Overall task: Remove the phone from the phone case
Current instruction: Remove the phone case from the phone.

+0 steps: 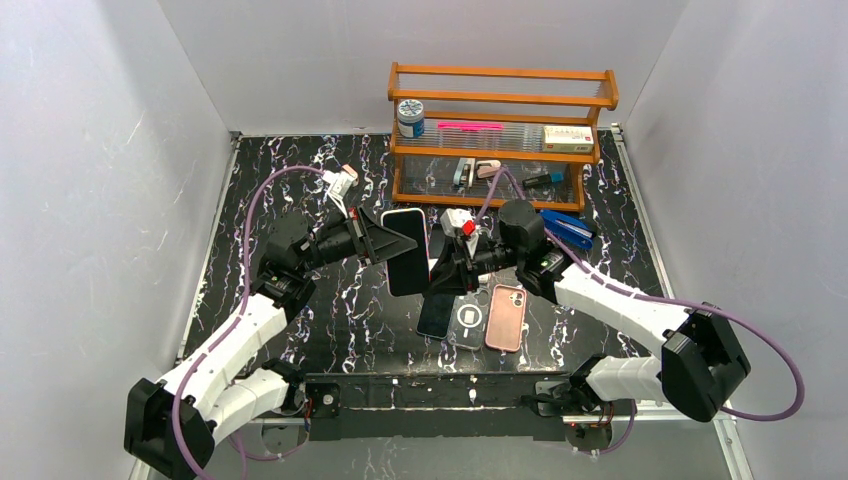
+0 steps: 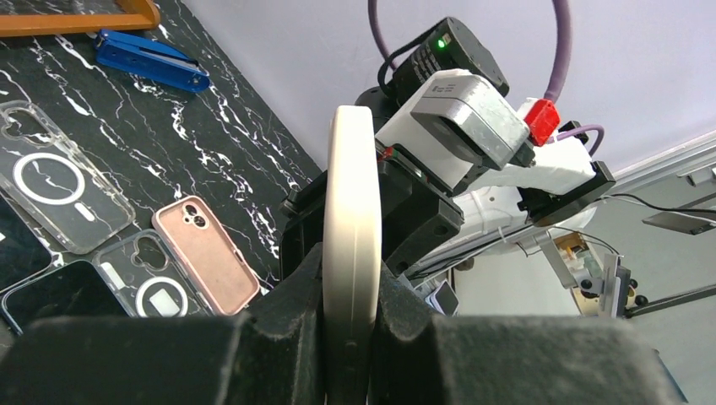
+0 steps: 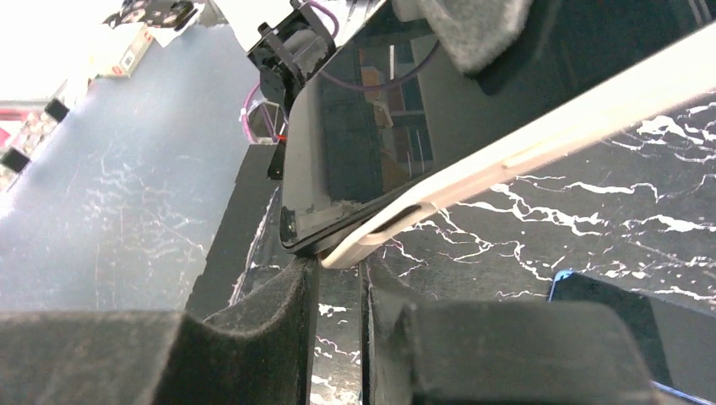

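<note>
Phone stands upright in the air over the middle of the table, its dark screen towards the overhead camera, seated in its cream case. Your left gripper pinches the cased phone across its thickness; the left wrist view shows the case edge-on, squeezed between the two pads. Your right gripper meets it from the opposite side, at a lower corner. In the right wrist view that corner of the case sits at the mouth of the narrow slot between the fingers, and the phone's own corner there stands slightly proud of the case lip. You cannot tell from these views whether the right fingers grip the lip or only touch it. Under the held phone, on the table, you have a black phone, a clear case with a white ring and a pink case, side by side. A blue tool lies just beside the wooden rack at the far edge. The box on the rack carries print too small to read
</note>
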Controlling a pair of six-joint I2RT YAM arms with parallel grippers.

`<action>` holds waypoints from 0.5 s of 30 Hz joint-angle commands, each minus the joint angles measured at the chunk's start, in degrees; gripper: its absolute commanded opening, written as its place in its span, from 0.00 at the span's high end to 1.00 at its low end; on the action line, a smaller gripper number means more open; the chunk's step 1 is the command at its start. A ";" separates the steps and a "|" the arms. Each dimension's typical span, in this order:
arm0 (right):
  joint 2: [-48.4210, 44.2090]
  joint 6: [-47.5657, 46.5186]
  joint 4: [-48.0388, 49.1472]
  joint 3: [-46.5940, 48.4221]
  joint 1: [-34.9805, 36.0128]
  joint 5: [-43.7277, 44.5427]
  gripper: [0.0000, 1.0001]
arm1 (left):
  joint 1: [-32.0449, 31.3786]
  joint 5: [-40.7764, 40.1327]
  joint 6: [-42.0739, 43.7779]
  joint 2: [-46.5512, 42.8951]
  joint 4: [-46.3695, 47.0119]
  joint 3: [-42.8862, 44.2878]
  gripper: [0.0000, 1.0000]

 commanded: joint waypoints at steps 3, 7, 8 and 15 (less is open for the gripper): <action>-0.03 22.06 31.46 -5.23 -1.04 15.17 0.89 | -1.81 2.14 -7.00 -1.73 4.73 -1.86 1.00; 2.24 33.91 43.76 -8.06 -1.89 16.71 0.85 | -2.19 1.99 -8.42 -2.37 6.53 -3.29 1.00; 2.92 36.30 45.73 -8.33 -2.04 17.01 0.83 | -2.34 1.82 -8.72 -2.58 6.96 -3.65 1.00; 6.56 49.71 57.44 -9.07 -2.72 20.39 0.70 | -3.25 1.24 -10.51 -3.15 9.64 -5.80 1.00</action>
